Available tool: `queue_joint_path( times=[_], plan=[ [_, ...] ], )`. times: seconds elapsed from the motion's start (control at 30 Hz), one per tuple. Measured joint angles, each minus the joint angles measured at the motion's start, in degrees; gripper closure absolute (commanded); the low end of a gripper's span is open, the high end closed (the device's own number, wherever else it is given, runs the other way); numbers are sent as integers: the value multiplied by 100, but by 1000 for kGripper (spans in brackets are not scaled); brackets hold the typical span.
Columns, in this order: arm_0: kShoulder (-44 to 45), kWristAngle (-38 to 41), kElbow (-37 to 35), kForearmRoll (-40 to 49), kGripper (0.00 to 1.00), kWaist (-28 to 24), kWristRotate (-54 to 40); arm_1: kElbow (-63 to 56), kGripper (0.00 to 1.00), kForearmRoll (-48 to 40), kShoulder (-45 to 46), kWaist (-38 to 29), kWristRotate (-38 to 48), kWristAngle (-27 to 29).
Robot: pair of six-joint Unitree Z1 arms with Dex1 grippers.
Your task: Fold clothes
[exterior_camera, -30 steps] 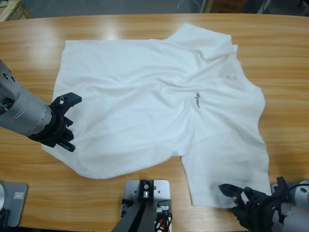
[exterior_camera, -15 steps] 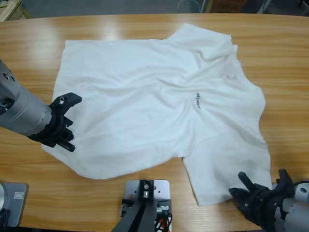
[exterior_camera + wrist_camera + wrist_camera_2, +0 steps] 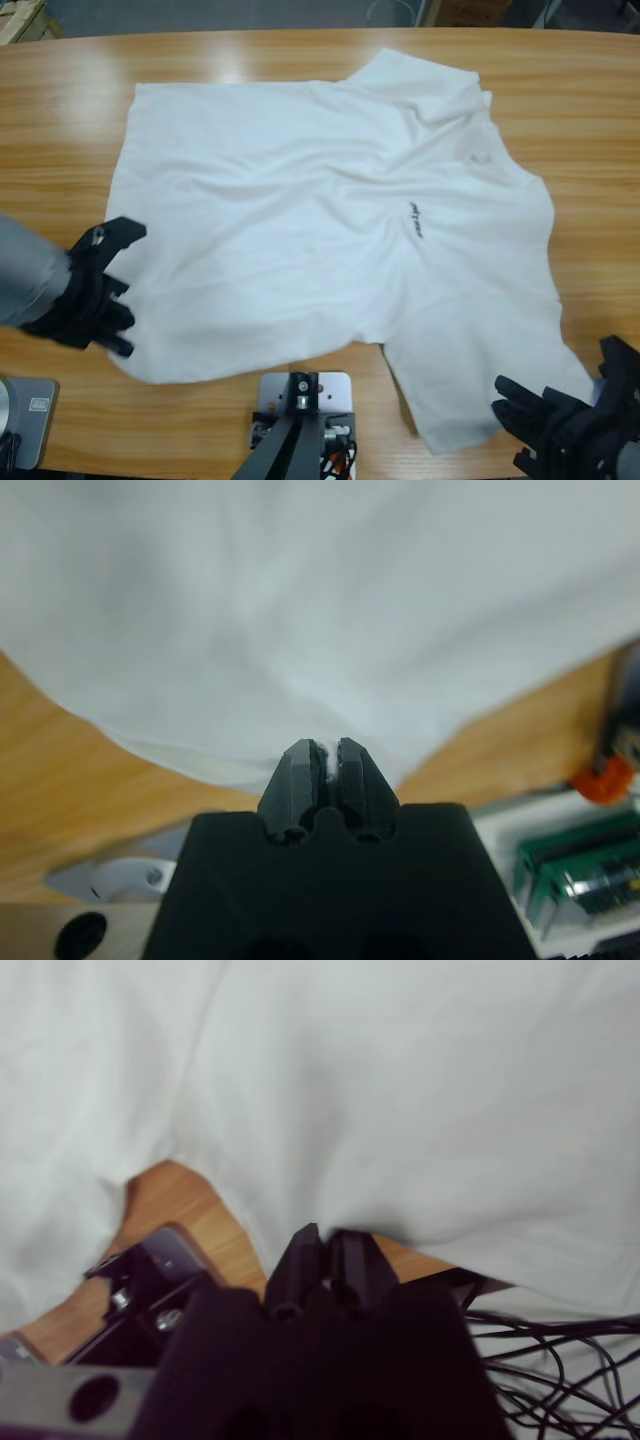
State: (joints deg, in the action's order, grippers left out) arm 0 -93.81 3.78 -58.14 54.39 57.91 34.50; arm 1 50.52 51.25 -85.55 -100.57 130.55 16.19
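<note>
Both hands pinch the T-shirt's (image 3: 330, 230) near edge, left hand (image 3: 97, 290) at one end, right hand (image 3: 560, 425) at the other, cloth stretching away across the table (image 3: 60, 120).

A long wooden table (image 3: 300, 45) with a glossy, light-brown top fills the high view, its grain running left to right and pale glare patches showing on the far side. Beyond its far edge lies a grey floor (image 3: 200, 15). A pale wooden crate or pallet corner (image 3: 18, 18) sits at the far left. In the left wrist view a green circuit board (image 3: 580, 865) and a small orange part (image 3: 600, 777) show at the right. In the right wrist view, thin black cables (image 3: 560, 1350) trail at the lower right.
</note>
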Motion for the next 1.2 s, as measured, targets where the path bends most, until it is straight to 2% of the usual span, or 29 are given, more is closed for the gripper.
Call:
queue_joint_path(
  times=[0.47, 0.63, 0.77, 0.93, 1.03, 1.2],
  plan=[
    [1662, 108, 73, 1434, 1000, 163, 593, 1629, 1000, 1742, 335, 0, -354, -323],
    [2119, 25, 111, 1646, 1000, 163, 869, 2283, 1000, 2526, 476, -4, -672, -199],
    [2182, -362, 121, 1651, 1000, -27, 892, 2396, 1000, 2628, 476, 67, -1483, 596],
    [1902, -457, 46, 1488, 1000, -566, 520, 2424, 1000, 2455, 331, 630, -2947, 1633],
    [1672, -478, -45, 1373, 1000, -942, 248, 2423, 1000, 2001, 134, 1071, -3679, 1718],
    [1392, -517, -204, 1173, 1000, -1627, -163, 2379, 1000, 1173, -144, 2078, -4934, 1513]
  ],
)
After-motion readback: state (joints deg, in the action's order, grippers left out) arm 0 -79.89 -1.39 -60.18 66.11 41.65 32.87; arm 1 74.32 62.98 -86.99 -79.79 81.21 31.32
